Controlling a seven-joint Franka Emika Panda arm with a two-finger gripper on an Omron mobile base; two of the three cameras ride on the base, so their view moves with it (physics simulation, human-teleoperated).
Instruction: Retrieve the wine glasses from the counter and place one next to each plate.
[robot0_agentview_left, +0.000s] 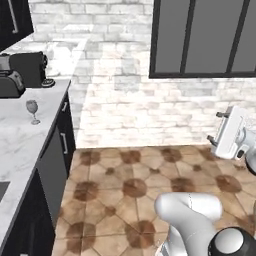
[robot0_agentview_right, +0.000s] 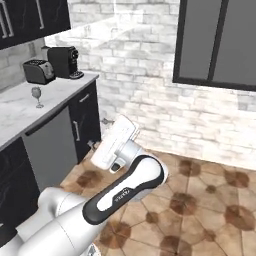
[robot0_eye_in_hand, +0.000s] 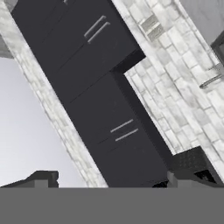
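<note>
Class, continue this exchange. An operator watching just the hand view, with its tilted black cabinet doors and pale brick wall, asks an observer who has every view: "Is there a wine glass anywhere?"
Observer: Yes. One small clear stemmed wine glass stands upright on the white marble counter.
Operator: What is near it?
Observer: Behind it and apart from it sit a black toaster and a black coffee machine.
Operator: And where is my gripper?
Observer: The two-finger gripper hangs open and empty over the brown tiled floor, well off the counter.
</note>
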